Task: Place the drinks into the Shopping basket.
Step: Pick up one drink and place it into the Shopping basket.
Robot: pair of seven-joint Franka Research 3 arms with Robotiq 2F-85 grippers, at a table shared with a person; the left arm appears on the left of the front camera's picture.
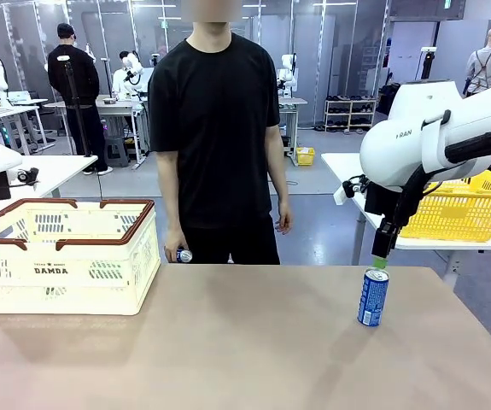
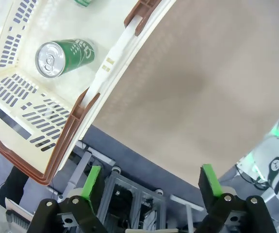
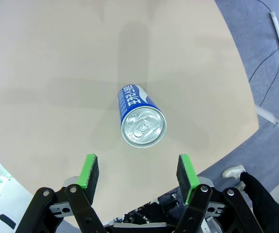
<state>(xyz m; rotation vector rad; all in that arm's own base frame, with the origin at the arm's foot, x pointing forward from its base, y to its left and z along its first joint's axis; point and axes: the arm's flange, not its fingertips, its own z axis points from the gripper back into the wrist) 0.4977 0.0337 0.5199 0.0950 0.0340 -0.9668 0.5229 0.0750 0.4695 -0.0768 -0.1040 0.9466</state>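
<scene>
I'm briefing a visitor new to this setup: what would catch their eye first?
A blue metal drink can with a silver top stands upright on the tan table's right side, the open right gripper above it. At left, a cream slotted plastic basket holds a green can.

Front faces person (image 1: 215, 128) across table (image 1: 254, 350); wrists overhead, sharing cream basket (image 1: 23, 289), blue can (image 1: 372, 297)

Cans number four — two green metal drink cans (image 2: 69, 54), one blue silver-topped metal can (image 3: 138, 116), one hand-held can (image 1: 184, 254). Baskets number two — one cream-white slotted plastic basket (image 1: 66, 256), one yellow mesh basket (image 1: 463, 213).
</scene>
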